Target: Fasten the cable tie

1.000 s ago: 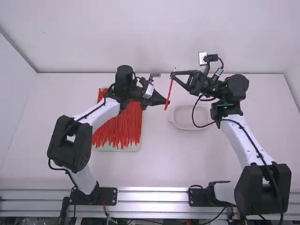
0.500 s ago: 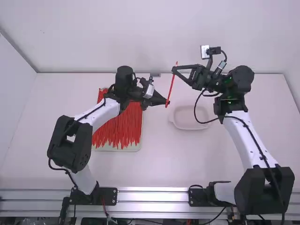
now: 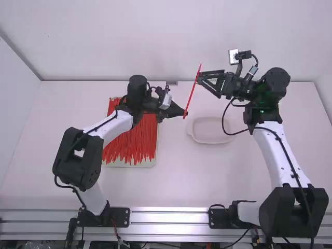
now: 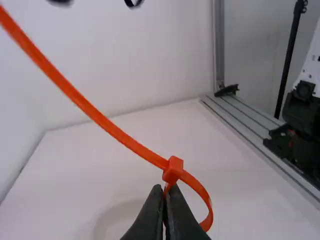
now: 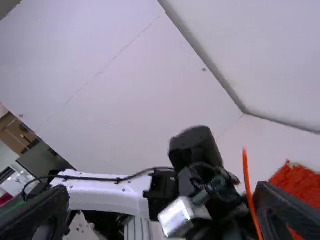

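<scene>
An orange-red cable tie (image 3: 192,92) stands slanted in the air above the table's middle. Its head (image 4: 173,168) has the tail threaded through it, with a small loop (image 4: 202,202) below. My left gripper (image 3: 182,110) (image 4: 164,197) is shut on the tie just under the head. The long tail (image 4: 75,97) runs up toward my right gripper (image 3: 200,79). In the right wrist view the right gripper (image 5: 157,205) has its fingers far apart, and the tail (image 5: 248,187) lies close beside one finger (image 5: 285,210).
A beige tray (image 3: 129,164) holds a pile of several red cable ties (image 3: 132,137) under the left arm. A white bowl (image 3: 210,129) sits below the right gripper, right of the middle. The table's front strip is bare.
My right gripper has risen and drawn back to the right. The tie's tail has tilted further right with it. The left gripper has hardly moved.
</scene>
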